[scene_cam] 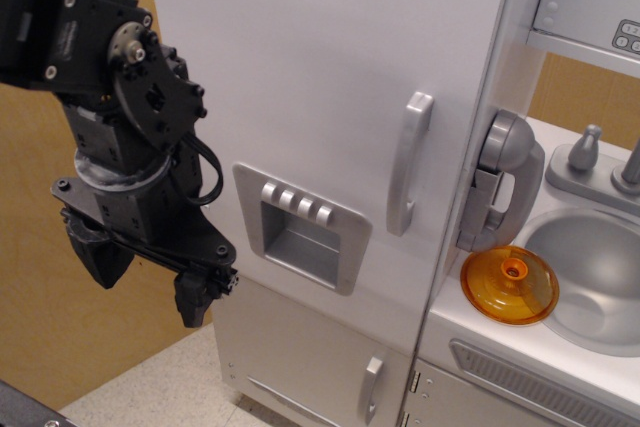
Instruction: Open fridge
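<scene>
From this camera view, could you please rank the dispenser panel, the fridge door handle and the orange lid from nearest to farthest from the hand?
1. Dispenser panel, just right of the hand.
2. Fridge door handle, further right and higher.
3. Orange lid, far right by the sink.

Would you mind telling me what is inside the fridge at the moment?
Nothing inside shows: the fridge door is shut, so its contents are hidden. Only the outside is visible, with the grey handle and the dispenser panel. The tool hangs to its left, not touching.
</scene>
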`<state>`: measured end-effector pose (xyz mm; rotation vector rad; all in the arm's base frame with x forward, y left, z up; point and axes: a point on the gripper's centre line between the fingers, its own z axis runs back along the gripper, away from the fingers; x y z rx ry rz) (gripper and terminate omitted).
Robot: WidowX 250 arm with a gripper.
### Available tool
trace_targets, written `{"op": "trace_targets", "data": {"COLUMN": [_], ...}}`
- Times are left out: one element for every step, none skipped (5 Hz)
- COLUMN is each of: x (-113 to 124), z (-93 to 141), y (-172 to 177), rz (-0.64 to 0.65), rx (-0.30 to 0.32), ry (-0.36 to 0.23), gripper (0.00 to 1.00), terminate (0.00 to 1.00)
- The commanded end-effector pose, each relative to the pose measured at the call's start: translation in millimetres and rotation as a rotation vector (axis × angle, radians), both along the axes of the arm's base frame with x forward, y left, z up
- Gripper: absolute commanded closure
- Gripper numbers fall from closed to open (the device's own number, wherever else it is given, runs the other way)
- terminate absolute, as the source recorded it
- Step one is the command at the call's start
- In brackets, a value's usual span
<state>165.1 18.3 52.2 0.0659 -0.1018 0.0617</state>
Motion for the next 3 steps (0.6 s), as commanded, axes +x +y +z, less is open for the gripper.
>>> {"op": "trace_targets", "data": {"x": [0.0, 22.4, 42.5], "z": [0.0, -1.2, -1.6], "y": [0.0, -24.4, -44.3], "rz": [0.0, -0.012, -0.013], "rx": [0.0, -0.01, -0.027], "ry": [0.0, -0.018, -0.049], "gripper": [0.0, 0.0, 0.0], "terminate": [0.0, 0.0, 0.0]}}
